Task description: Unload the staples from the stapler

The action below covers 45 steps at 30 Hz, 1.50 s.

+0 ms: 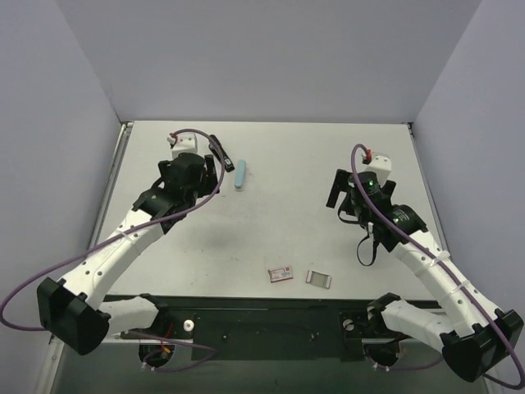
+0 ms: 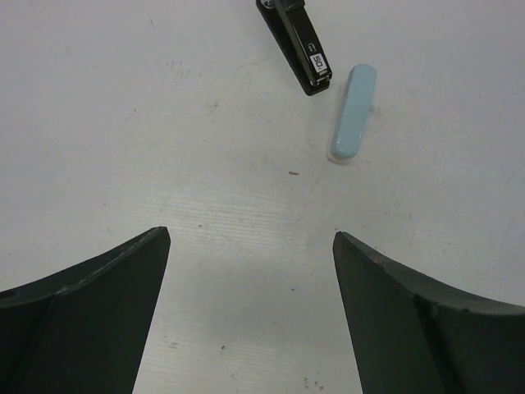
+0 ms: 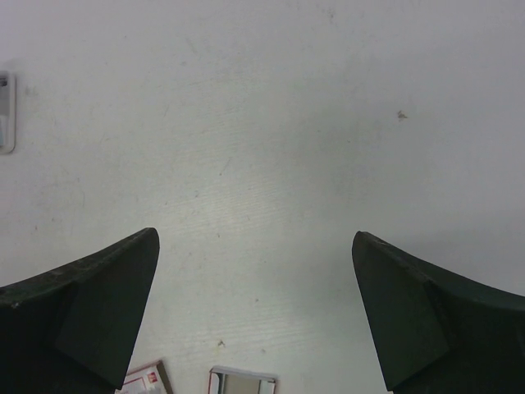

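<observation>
The black stapler [image 1: 218,151] lies at the back left of the table, and it also shows at the top of the left wrist view [image 2: 297,41]. Just right of it lies a light blue oblong piece [image 1: 239,175] [image 2: 354,112], apart from the black body. My left gripper [image 1: 205,169] [image 2: 250,238] hovers open just left of and short of the stapler, with only bare table between its fingers. Over the right half of the table my right gripper [image 1: 338,190] [image 3: 254,238] also stands open and holds nothing. No staples are visible.
A small staple box [image 1: 280,273] [image 3: 148,382] and a second small open box or sleeve [image 1: 319,279] [image 3: 242,383] lie near the front edge at the middle. Grey walls close in the table [image 1: 287,222] at the back and both sides.
</observation>
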Motion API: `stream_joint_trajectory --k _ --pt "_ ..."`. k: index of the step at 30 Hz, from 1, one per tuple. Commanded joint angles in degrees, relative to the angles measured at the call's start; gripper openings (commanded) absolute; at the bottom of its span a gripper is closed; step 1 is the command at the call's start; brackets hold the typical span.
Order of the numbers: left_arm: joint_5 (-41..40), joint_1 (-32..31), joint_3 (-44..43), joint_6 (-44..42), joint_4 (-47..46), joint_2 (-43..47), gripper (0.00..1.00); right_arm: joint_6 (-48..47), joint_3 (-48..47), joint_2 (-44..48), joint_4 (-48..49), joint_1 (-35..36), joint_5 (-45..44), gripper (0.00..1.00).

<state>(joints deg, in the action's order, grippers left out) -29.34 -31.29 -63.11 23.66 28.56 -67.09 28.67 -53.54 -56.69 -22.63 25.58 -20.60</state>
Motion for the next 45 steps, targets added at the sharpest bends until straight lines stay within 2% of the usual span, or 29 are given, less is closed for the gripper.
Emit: stream_joint_trajectory --k 1,13,20,26,32,35,41,45 --pt "-5.28 0.26 -5.35 5.6 2.2 -6.63 0.92 -1.6 -5.51 -3.86 -2.5 5.43 -5.5 1.0" --pt "-7.22 1.49 -23.7 11.14 3.87 -27.46 0.93 -1.86 -2.98 -2.21 -3.03 11.42 -4.01 1.0" --pt "-2.39 4.3 -34.26 14.66 4.84 -40.64 0.96 -1.51 -2.1 -0.18 -2.42 12.56 1.78 1.0" --pt "-1.77 5.09 -48.57 16.24 9.75 -52.33 0.96 -1.86 -0.87 0.96 -0.58 14.05 6.7 1.0" --pt "1.12 7.2 -59.3 16.86 11.61 -62.7 0.96 -1.33 0.71 1.49 0.22 15.28 10.4 1.0" --pt "3.67 8.87 -63.35 16.51 12.05 -66.41 0.96 -1.16 1.42 2.19 0.66 15.81 11.89 1.0" --pt "3.77 10.63 -71.35 15.8 13.45 -73.35 0.95 -0.63 2.12 3.16 2.15 16.34 15.06 1.0" --pt "3.59 10.98 -73.03 16.07 13.19 -76.08 0.95 -0.19 2.39 2.37 2.77 16.95 15.77 1.0"
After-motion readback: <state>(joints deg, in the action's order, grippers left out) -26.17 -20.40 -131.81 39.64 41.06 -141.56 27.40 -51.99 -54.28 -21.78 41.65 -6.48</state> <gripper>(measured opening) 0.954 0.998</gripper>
